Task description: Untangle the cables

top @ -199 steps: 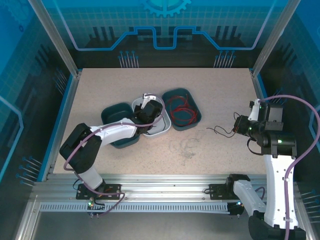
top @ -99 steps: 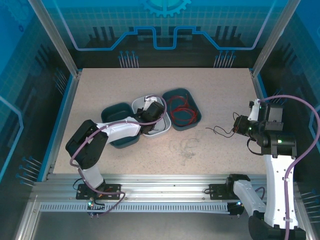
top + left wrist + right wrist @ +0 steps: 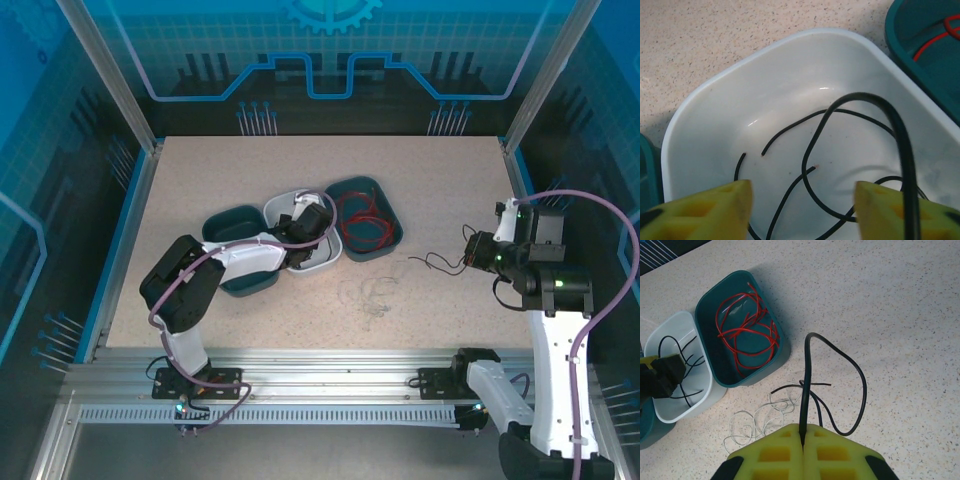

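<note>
Inside the white bin (image 3: 790, 65), below the left pincer (image 3: 802, 200), black cables (image 3: 804, 165) loop

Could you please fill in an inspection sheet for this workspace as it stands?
Surface: speckled beige table.
Job's things: black cables in the white bin; red cables in the teal bin; whitish cables loose on the table.
Clutter: dark bin beside the white bin.
Grippers: left gripper open above the white bin; right gripper shut on a loose black cable.
Cables: lilac arm cable looping over the right arm.
Surroundings: blue enclosure panels.
</note>
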Controlling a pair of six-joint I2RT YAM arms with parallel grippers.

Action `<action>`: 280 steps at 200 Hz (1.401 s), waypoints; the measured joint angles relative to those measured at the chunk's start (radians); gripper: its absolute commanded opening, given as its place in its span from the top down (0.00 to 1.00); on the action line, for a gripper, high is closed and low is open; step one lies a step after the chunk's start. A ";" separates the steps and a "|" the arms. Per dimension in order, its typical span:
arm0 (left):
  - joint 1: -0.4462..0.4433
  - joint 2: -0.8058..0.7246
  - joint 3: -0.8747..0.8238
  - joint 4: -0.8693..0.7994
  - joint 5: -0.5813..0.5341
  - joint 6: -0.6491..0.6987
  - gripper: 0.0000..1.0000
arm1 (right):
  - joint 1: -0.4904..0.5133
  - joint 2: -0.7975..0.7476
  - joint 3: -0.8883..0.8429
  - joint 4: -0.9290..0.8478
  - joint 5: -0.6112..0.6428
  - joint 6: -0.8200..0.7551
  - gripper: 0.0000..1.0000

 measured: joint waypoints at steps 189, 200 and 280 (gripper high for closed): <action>0.000 -0.183 0.021 0.005 0.195 0.059 0.34 | 0.316 0.093 0.084 0.023 0.180 0.025 1.00; 0.000 -0.183 0.015 -0.002 0.240 0.046 0.41 | 0.317 0.095 0.084 0.023 0.188 0.029 1.00; 0.000 -0.132 0.014 -0.048 0.486 0.006 0.57 | 0.319 0.092 0.084 0.021 0.220 0.046 1.00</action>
